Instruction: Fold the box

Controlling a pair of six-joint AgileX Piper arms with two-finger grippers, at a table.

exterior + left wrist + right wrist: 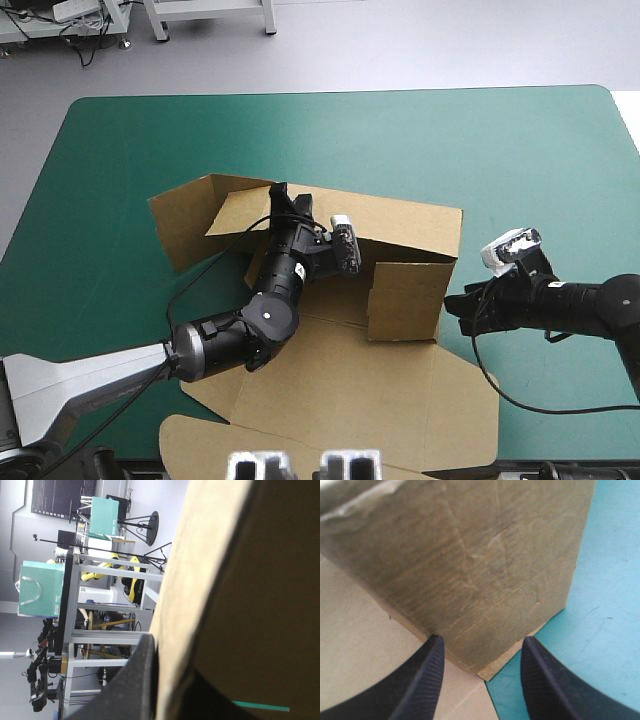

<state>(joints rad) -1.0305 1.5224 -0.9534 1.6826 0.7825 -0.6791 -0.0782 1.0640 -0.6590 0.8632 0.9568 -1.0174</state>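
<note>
The brown box (pixel 400 225) stands half raised at the table's middle. Its rear wall is up, a side wall (pixel 405 300) stands at its right, and a wide flat panel (pixel 350 390) lies toward the front. My left gripper (pixel 281 200) is at the rear wall's top edge, shut on the board. In the left wrist view a black finger (pixel 137 680) shows on each side of the board (pixel 240 580). My right gripper (pixel 455 305) is open, low beside the right side wall. That wall (pixel 480 570) stands just ahead of my right gripper (pixel 484 647), with nothing between the fingers.
A loose flap (pixel 190 215) angles up at the box's left end. The flat panel's rounded corner (pixel 200 435) reaches the table's front edge. Bare teal-green cover (pixel 500 140) surrounds the box at the far side and the right, also showing beside the wall (pixel 600 630).
</note>
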